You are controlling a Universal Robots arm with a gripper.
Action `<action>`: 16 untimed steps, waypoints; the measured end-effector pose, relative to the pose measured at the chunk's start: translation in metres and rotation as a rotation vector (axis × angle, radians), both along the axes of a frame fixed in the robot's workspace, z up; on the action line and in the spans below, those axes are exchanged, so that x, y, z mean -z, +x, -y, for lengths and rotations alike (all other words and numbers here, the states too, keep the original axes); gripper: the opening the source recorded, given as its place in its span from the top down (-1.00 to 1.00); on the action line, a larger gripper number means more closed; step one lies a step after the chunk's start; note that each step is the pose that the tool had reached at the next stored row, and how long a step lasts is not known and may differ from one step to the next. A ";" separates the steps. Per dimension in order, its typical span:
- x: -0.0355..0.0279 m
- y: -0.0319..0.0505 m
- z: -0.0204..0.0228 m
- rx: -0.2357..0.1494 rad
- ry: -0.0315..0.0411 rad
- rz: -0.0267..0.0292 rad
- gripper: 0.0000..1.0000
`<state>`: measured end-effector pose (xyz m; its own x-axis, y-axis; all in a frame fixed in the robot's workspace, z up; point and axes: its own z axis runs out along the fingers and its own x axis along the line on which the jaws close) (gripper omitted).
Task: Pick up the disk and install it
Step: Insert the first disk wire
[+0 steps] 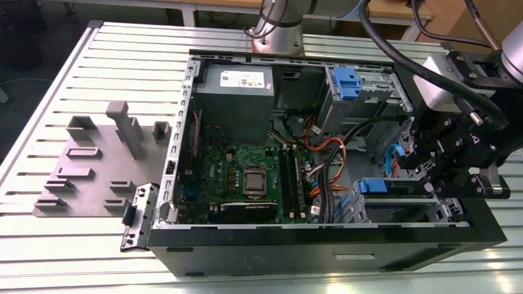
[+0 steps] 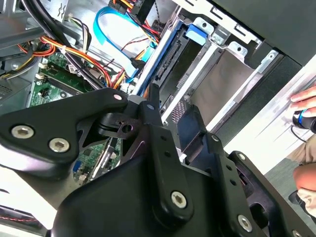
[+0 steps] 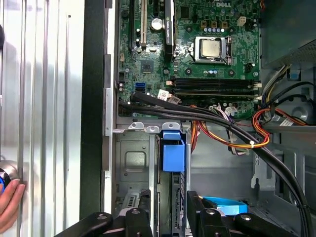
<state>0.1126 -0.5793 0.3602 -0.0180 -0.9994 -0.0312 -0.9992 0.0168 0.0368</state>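
Note:
The disk [image 3: 172, 197] stands on edge in the drive cage [image 3: 131, 163] at the case's front corner. The tab of its blue carrier [image 3: 173, 150] faces the motherboard. In the exterior view the same blue tab [image 1: 372, 185] shows at the cage's mouth, on the exterior view's right. My gripper [image 3: 171, 200] straddles the disk's rear end with a black finger [image 3: 144, 210] on each side, close against it. The second wrist view has the disk [image 2: 170, 59] running away from my gripper [image 2: 175, 111] into the cage.
The open computer case [image 1: 327, 245] lies on a slatted table. It holds a motherboard [image 1: 245, 177], a grey power supply [image 1: 237, 86], another blue drive carrier [image 1: 347, 82] and thick cables [image 3: 237, 136] near the cage. A grey fixture plate [image 1: 98, 165] lies beside the case. A person's hand [image 3: 10, 202] rests outside the case.

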 end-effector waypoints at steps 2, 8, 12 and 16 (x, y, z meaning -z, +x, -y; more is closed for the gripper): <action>-0.0002 0.0000 0.0000 0.000 -0.0003 0.0000 0.15; -0.0006 0.0000 -0.0006 0.000 -0.0006 0.0000 0.15; -0.0004 0.0000 -0.0047 0.000 -0.0004 0.0000 0.15; -0.0004 0.0000 -0.0109 0.000 -0.0004 0.0000 0.15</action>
<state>0.1126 -0.5683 0.3606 -0.0179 -0.9994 -0.0309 -0.9992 0.0168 0.0368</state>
